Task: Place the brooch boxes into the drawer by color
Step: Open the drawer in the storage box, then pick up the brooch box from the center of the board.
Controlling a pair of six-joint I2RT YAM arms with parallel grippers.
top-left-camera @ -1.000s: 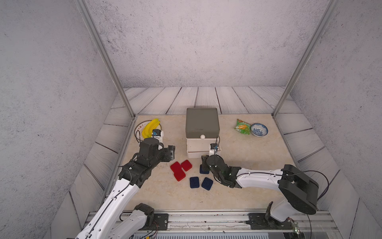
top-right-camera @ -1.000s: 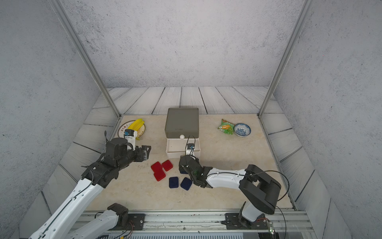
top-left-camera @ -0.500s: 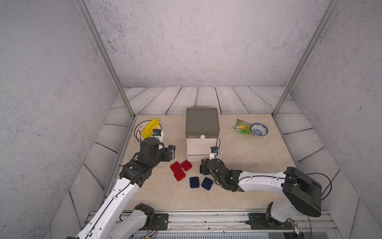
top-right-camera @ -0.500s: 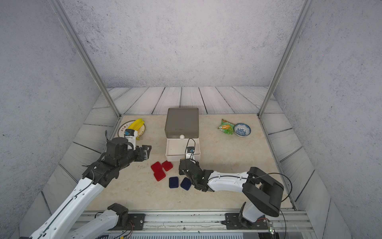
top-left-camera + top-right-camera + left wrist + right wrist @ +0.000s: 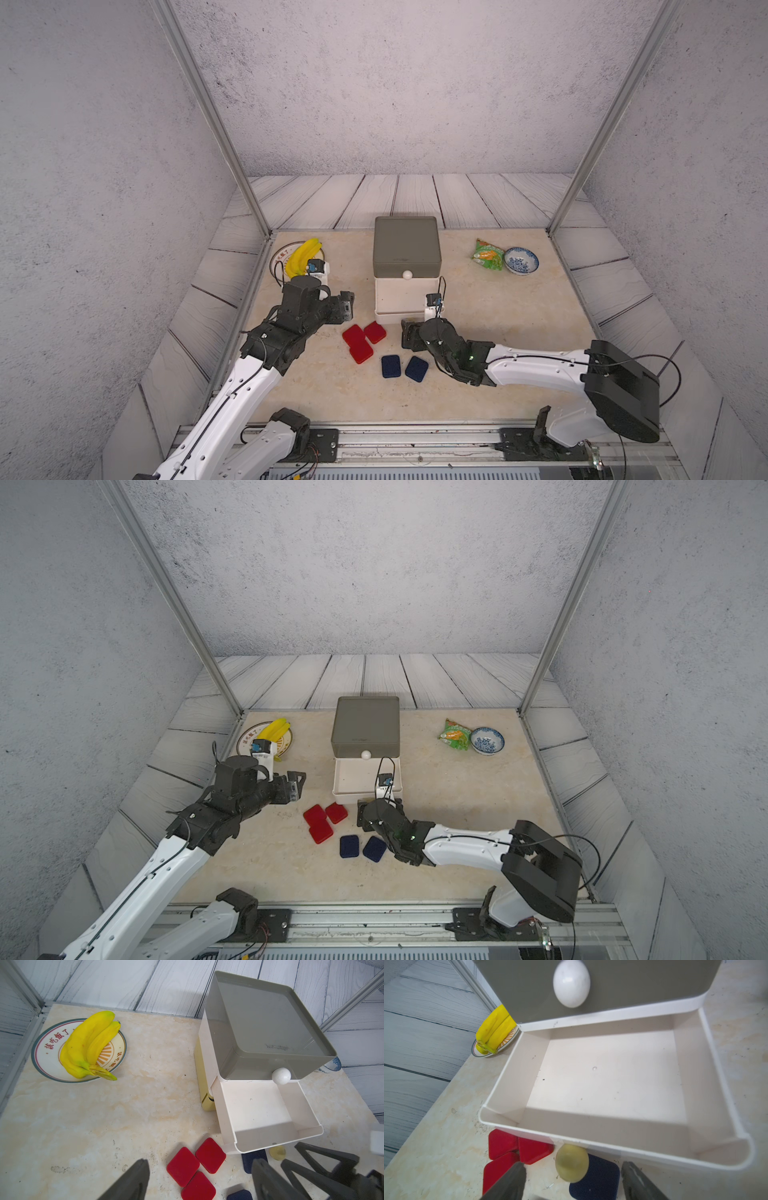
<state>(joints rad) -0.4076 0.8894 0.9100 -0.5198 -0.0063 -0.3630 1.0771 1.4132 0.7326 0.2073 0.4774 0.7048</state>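
Drawer cabinet (image 5: 406,245) at the middle of the counter (image 5: 519,332), toward its far edge. Grey tier (image 5: 259,1022) on top pushed in, white knob (image 5: 407,274) facing the near edge. White tier (image 5: 259,1109) beneath it pulled out toward the near edge, floor bare. Yellow tier (image 5: 205,1104) at the bottom, only a sliver on show in the left wrist view.

Three red boxes (image 5: 360,352) flat on the counter in a tight cluster, touching one another, just beside the near left corner of the pulled-out tier. Two navy boxes (image 5: 390,366) side by side closer to the near edge, slightly apart, near the red ones. Third navy box (image 5: 598,1180) on the counter, partly under the front lip of the white tier, below the yellow knob (image 5: 572,1162).

Right gripper (image 5: 410,334) low at the front of the white tier, released. Its fingers (image 5: 508,1180) spread to either side of the yellow knob, a clear gap on both sides, gripping nothing.

Left gripper (image 5: 346,306) raised over the counter to the left of the cabinet, likewise released, jaws wide, nothing between them.

Plate (image 5: 277,257) with bananas (image 5: 303,257) at the far left corner. Green packet (image 5: 487,254) and blue-patterned bowl (image 5: 521,260) just beside each other toward the far right corner.
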